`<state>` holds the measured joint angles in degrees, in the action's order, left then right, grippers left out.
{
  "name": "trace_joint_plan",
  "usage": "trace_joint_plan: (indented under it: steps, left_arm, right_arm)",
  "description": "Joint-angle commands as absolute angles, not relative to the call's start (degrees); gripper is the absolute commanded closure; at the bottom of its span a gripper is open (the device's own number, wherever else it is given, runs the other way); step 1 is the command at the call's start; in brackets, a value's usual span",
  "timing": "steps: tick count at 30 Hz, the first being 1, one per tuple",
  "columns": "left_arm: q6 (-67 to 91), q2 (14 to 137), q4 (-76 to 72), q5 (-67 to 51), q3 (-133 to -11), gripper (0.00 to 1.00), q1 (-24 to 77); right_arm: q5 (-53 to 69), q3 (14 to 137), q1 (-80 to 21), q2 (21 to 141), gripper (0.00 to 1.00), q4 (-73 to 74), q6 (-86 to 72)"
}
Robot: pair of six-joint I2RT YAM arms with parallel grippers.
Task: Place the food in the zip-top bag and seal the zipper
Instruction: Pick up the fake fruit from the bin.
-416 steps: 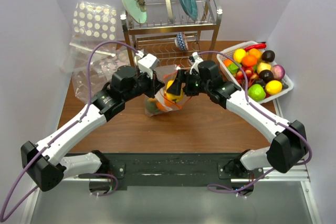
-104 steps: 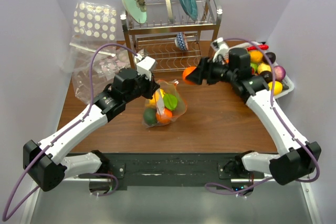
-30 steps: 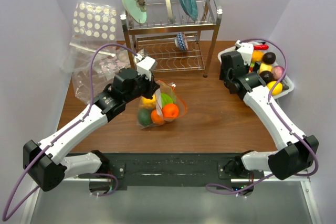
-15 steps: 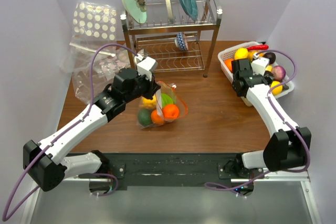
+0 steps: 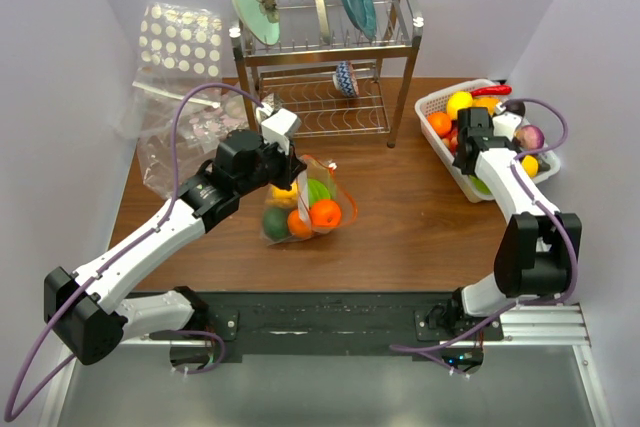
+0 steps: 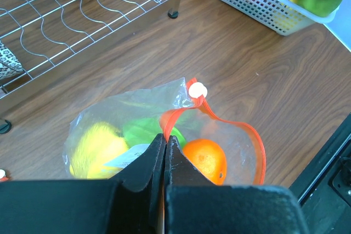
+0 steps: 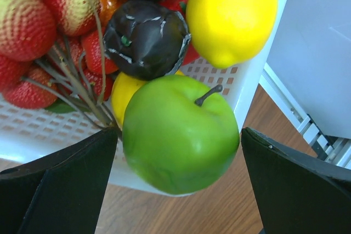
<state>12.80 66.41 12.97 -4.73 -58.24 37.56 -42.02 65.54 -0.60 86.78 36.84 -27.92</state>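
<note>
Your left gripper (image 6: 164,145) is pinched fully shut on the rim of the clear crinkly zip-top bag (image 5: 305,209). Its two dark fingers (image 6: 140,173) are pressed together right where the orange-red zipper strip (image 6: 203,102) bends over the mouth. The bag sits on the brown wooden table (image 5: 400,237) a little left of its middle, with its mouth gaping, the zipper unsealed and its small white slider (image 6: 198,89) at one end of the strip. Inside you can see a glossy orange toy fruit (image 6: 205,160), a yellow toy fruit (image 6: 96,146), a bright green piece (image 6: 143,131) and, from above, a dark green piece (image 5: 275,223). A white label (image 6: 127,158) shows beside your fingers, its print too blurred to read. Farther off, at the table's right edge towards the far right corner, your right gripper (image 7: 178,133) is spread wide over the near end of the white perforated plastic basket (image 7: 33,130). One finger stands on either side of a shiny green toy apple (image 7: 181,152); the jaws are not closed on it, and you cannot tell whether the pads touch it. Beyond the apple lie a dark round fruit (image 7: 145,36), a yellow lemon (image 7: 230,15) and red strawberries (image 7: 22,31).
</note>
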Motion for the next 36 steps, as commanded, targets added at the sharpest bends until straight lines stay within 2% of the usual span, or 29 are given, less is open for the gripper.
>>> trace_joint_plan:
  steps: [1,2,7,12,14,19,20,22,26,32,34,36]
  left_arm:
    - [12.5,65.0,10.7,-5.5,-58.4,1.00,37.2]
    - [12.5,65.0,10.7,-5.5,-58.4,1.00,37.3]
    - [12.6,65.0,10.6,-5.9,-58.4,1.00,37.3]
    - [12.6,65.0,10.5,-6.0,-58.4,1.00,37.3]
    - [12.6,65.0,10.6,-6.0,-58.4,1.00,37.2]
    - [12.7,65.3,10.5,-6.1,-58.4,1.00,37.2]
    - [12.7,65.4,10.5,-6.2,-58.4,1.00,37.3]
    - [12.7,65.6,10.5,-6.2,-58.4,1.00,37.2]
    - [12.7,65.7,10.5,-6.2,-58.4,1.00,37.3]
    - [12.7,65.7,10.6,-5.9,-58.4,1.00,37.3]
    - [12.7,65.7,10.6,-5.9,-58.4,1.00,37.2]
    - [12.7,65.7,10.7,-5.8,-58.4,1.00,37.3]
  right_arm:
    - [-42.0,66.1,-0.2,86.5,0.01,33.1,-29.1]
    - [-42.1,65.9,-0.1,86.5,0.02,33.0,-29.1]
    - [-41.7,66.5,1.5,84.7,0.17,33.7,-28.7]
    - [-42.2,66.4,1.5,81.0,0.22,34.1,-28.5]
    - [-41.5,66.7,1.5,79.3,0.28,34.6,-28.2]
    - [-36.5,67.1,1.4,74.7,0.34,34.9,-25.7]
    - [-31.2,67.1,1.4,72.6,0.37,34.2,-24.4]
    - [-24.4,66.6,1.4,70.8,0.38,32.8,-21.8]
    - [-2.5,65.0,1.3,66.5,0.38,30.1,-20.7]
    - [22.4,62.7,1.4,64.2,0.37,24.3,-26.0]
    - [33.4,62.0,1.1,65.4,0.40,21.0,-29.9]
    - [39.1,60.1,-1.0,65.7,0.41,18.0,-32.4]
